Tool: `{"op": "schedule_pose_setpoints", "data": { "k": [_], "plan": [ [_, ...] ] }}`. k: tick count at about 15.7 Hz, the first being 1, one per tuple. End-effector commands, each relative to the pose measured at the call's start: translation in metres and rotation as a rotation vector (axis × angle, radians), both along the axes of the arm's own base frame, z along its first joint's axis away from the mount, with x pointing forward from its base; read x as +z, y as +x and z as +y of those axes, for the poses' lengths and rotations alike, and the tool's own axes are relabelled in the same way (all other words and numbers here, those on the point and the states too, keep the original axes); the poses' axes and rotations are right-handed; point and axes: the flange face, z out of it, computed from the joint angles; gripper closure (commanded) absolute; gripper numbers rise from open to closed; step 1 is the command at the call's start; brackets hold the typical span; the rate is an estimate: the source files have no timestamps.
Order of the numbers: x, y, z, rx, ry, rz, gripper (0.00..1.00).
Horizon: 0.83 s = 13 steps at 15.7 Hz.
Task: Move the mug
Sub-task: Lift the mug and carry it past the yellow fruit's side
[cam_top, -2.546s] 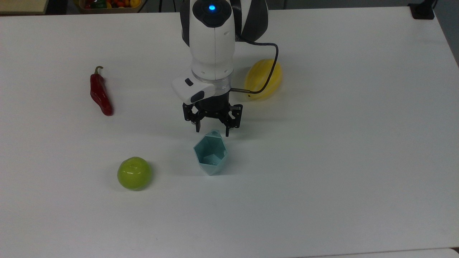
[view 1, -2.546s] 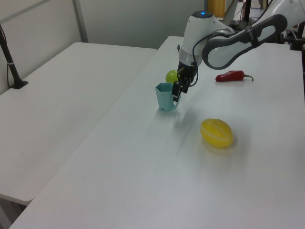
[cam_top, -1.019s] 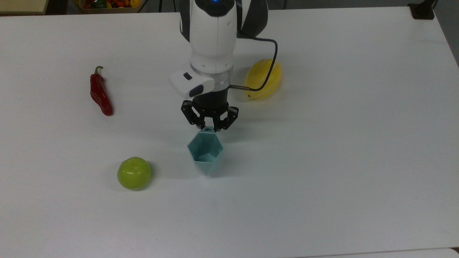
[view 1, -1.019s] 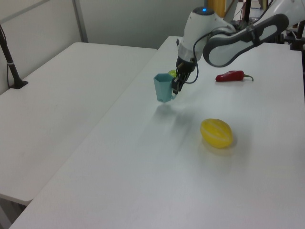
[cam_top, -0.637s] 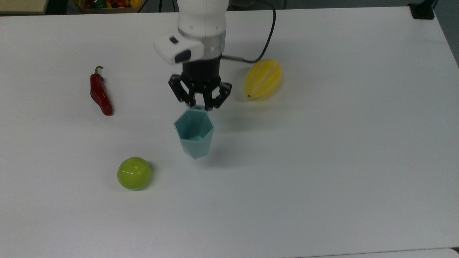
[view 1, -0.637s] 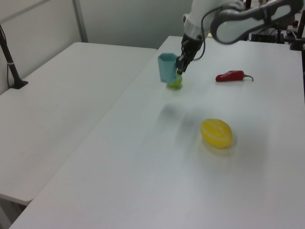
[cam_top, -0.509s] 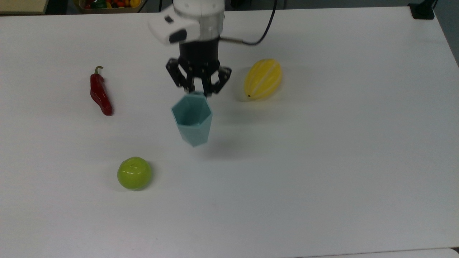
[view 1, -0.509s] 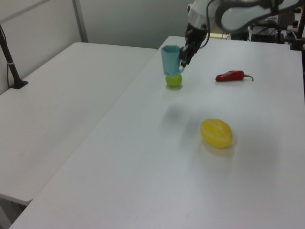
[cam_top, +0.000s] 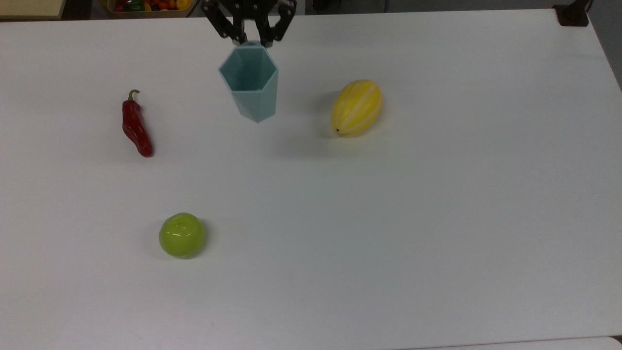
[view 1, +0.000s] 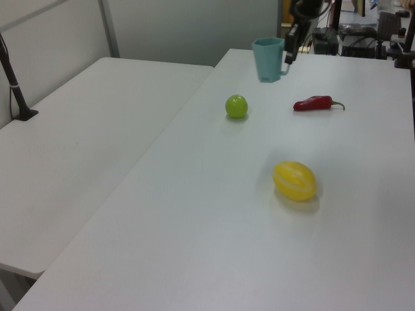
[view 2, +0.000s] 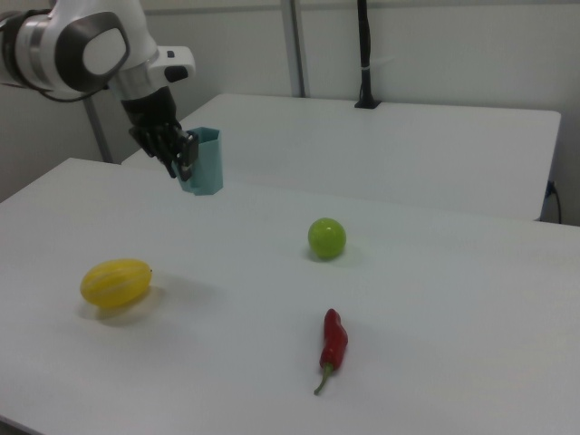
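Table [cam_top: 437,218] is spreading white under everything, and a second white table [view 1: 78,142] is standing beside it on the left view's left. Arm [view 2: 86,50] is reaching in from the right view's upper left, its white and grey links bending down toward the wrist. The gripper [cam_top: 251,39] is sitting at the top view's upper edge, its black fingers [cam_top: 238,30] pinching together on the handle of the mug [cam_top: 250,82], on its far side.

The mug is hanging upright in the air, clear of the table, its open hexagonal mouth facing up and its faceted walls tapering toward the base. In the top view it is showing between the pepper [cam_top: 135,126] and the melon [cam_top: 356,107], nearer the melon and toward the far edge. In the left view the mug [view 1: 267,59] is hanging high above the tabletop, with the gripper [view 1: 289,45] clamping it from the left view's right. In the right view the mug [view 2: 204,161] is showing beside the gripper [view 2: 181,156], above the table's far edge.

The melon, yellow with pale ribs, is lying on its side, well apart from the other items. The apple [cam_top: 181,235], green and shiny, is resting toward the near side in the top view, well apart from the mug. The pepper, red with a curled stem, is lying lengthwise on the top view's left. A box [cam_top: 150,7] of coloured items is peeking in past the table's far edge in the top view.
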Motion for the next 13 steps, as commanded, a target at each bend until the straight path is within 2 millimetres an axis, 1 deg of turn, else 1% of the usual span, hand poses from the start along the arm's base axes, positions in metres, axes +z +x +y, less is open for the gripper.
{"op": "schedule_pose_setpoints", "data": {
  "k": [1,3,6,9,10,11,12,13],
  "plan": [
    [-0.003,-0.064,-0.019,0.121,-0.009,0.02,1.0],
    [-0.011,-0.087,-0.034,0.172,-0.018,0.034,1.0],
    [-0.038,-0.114,-0.051,0.227,-0.017,0.075,1.0],
    [-0.06,-0.124,-0.075,0.226,0.002,0.111,1.0],
    [-0.067,-0.125,-0.076,0.233,0.002,0.12,1.0],
    [-0.079,-0.127,-0.078,0.234,0.002,0.126,1.0],
    [-0.094,-0.13,-0.083,0.224,0.0,0.127,1.0],
    [-0.11,-0.132,-0.082,0.223,-0.004,0.118,1.0]
  ]
}}
